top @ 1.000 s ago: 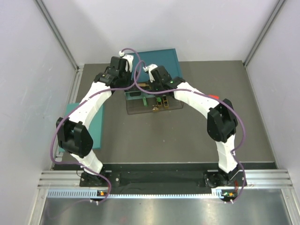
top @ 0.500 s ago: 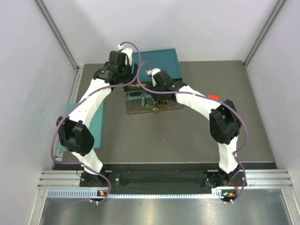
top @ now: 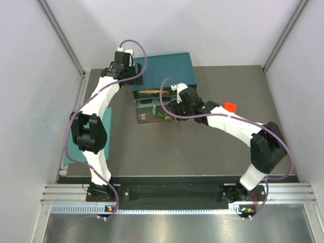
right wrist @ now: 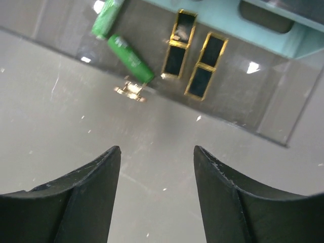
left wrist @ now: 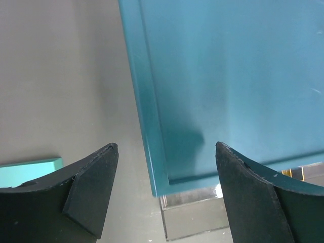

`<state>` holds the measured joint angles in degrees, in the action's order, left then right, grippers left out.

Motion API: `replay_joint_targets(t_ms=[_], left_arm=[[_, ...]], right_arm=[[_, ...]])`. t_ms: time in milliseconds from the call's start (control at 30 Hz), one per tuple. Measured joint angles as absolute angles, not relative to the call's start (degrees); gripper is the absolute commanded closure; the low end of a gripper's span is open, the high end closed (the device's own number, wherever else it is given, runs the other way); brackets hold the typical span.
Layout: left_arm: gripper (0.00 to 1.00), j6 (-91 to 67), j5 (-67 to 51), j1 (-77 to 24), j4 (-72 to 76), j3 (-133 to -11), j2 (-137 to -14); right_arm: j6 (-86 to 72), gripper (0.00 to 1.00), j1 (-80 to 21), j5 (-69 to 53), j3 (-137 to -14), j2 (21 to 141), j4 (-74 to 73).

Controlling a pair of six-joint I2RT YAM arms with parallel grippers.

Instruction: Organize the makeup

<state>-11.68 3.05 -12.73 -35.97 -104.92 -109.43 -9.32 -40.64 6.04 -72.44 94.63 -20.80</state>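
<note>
Worktop (top: 202,147): box (top: 169,63) at the middle of the far edge. Organiser tray (top: 142,120) directly before it, rear end meeting the box's near side; under or against, cannot tell. Inside the tray, near part: two sticks (right wrist: 130,58) on the left, one behind the other; two flat cases (right wrist: 206,66) just right of them, side by side. Cube (top: 230,107) right of the tray, well apart, toward the right edge. Flat panel (top: 68,152) along the left edge, nearer half.
</note>
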Motion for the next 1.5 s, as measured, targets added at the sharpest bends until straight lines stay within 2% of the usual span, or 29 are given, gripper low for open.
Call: replay_joint_targets(t_ms=[67,100,133,167,567,700,1033,1233,1500], left_arm=[[0.18,-12.71,2.57,-12.23,-35.97,-104.95,-110.41],[0.18,-13.37,2.35,-11.97,-35.97,-104.97,-111.02],[0.18,-13.67,2.22,-11.84,-35.97,-104.99,-111.37],[0.18,-13.98,2.02,-11.64,-35.97,-105.01,-111.92],[0.17,-15.75,0.25,-11.16,-33.78,-107.31,-114.85],[0.17,-15.88,-0.51,-11.14,-33.91,-107.68,-115.07],[0.17,-15.97,-2.15,-10.96,-34.04,-107.92,-115.48],[0.17,-16.01,-2.94,-10.92,-33.85,-108.01,-115.70],[0.17,-15.97,-3.38,-10.92,-33.78,-108.01,-115.77]], right_arm=[[-9.61,0.58,-40.95,4.82,-70.85,94.35,-19.73],[-9.67,0.68,-41.15,4.25,-70.08,94.39,-19.27],[-9.69,0.91,-41.28,3.68,-69.45,94.39,-19.07],[-9.72,1.00,-41.39,2.87,-68.79,94.45,-18.92],[-10.33,1.00,-41.63,1.32,-70.32,105.10,-15.70],[-10.76,1.00,-41.69,5.52,-72.55,108.97,-13.52],[-11.20,1.00,-43.35,19.16,-72.36,109.38,-2.04],[-11.09,1.00,-43.35,21.39,-74.87,114.19,3.75],[-10.39,1.00,-42.83,24.53,-80.16,121.78,4.56]])
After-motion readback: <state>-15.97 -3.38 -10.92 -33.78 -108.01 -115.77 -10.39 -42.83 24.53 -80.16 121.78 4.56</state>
